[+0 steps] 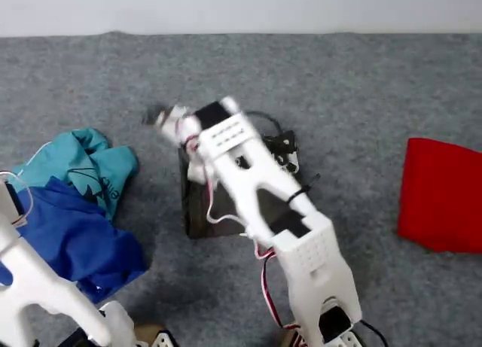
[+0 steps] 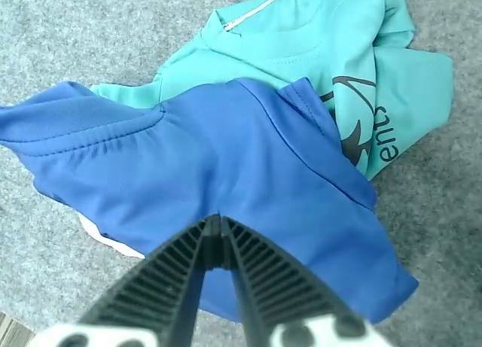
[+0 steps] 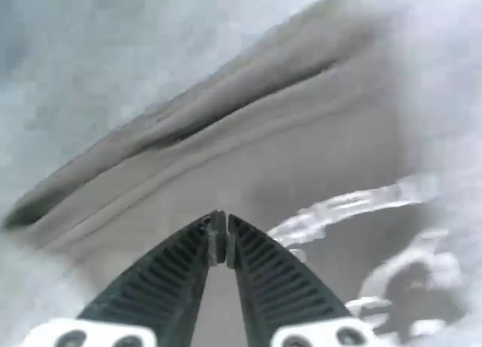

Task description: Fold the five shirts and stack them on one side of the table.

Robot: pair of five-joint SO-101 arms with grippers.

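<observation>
My left gripper (image 2: 219, 223) is shut on nothing above the blue shirt (image 2: 226, 174), which lies crumpled at the table's left (image 1: 75, 238). A teal shirt (image 2: 316, 53) with a dark print lies partly under it, on its far side (image 1: 94, 162). My right gripper (image 3: 218, 220) is shut, its fingers pressed together close over a dark grey shirt (image 3: 301, 159) with white print; no cloth shows between them. From above, that gripper (image 1: 158, 119) sits over the dark shirt (image 1: 197, 208) in mid-table. A folded red shirt (image 1: 440, 195) lies at the right.
The table is covered in grey carpet (image 1: 339, 83). The right arm (image 1: 263, 189) stretches over the dark shirt, with cables beside it (image 1: 285, 147). The left arm (image 1: 38, 287) rises from the near left corner. A pale wall (image 1: 241, 8) borders the far edge.
</observation>
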